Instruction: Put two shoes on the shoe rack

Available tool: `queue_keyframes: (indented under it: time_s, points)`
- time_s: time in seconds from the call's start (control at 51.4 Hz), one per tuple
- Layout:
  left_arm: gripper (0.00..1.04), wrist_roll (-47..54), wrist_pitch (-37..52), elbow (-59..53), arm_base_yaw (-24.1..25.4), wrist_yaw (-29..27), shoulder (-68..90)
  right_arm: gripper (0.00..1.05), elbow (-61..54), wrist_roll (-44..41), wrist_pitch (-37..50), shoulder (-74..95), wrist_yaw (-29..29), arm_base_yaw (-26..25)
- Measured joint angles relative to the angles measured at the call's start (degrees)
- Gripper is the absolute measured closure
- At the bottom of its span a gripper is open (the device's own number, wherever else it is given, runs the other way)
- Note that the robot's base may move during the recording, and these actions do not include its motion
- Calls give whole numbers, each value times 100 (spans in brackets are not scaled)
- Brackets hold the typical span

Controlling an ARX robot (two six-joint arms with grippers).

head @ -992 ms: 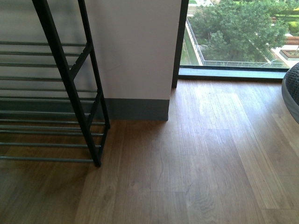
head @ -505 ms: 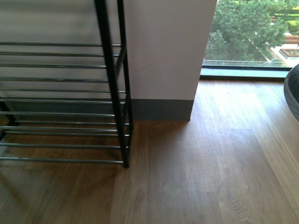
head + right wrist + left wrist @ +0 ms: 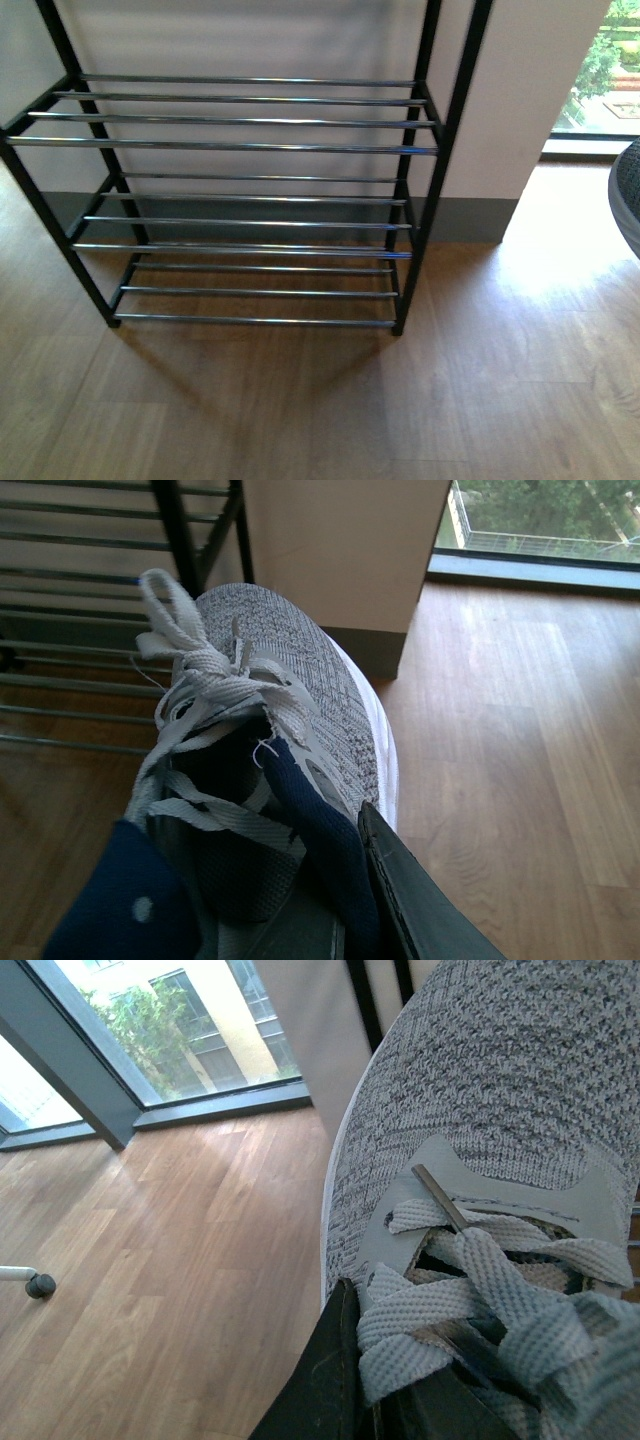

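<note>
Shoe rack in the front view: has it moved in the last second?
No. The shoe rack stays by the wall's grey skirting; both slid right in frame together, so the camera turned left.

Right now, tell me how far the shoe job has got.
Pick-up looks done: the left fingers grip the left arm's sneaker at its laced opening, and the right fingers hold the right arm's sneaker likewise. In hand: both shoes are carried, with the shoe rack straight ahead. Left: both placements, since no visible tier carries a shoe.
</note>
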Motion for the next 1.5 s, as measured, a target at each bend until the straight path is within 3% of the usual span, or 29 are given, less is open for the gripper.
queue_keyframes:
  time_s: [1.497]
  points:
    - [103,0,0,-2,4,-7,2,103,-7,2,0,0,-15,7]
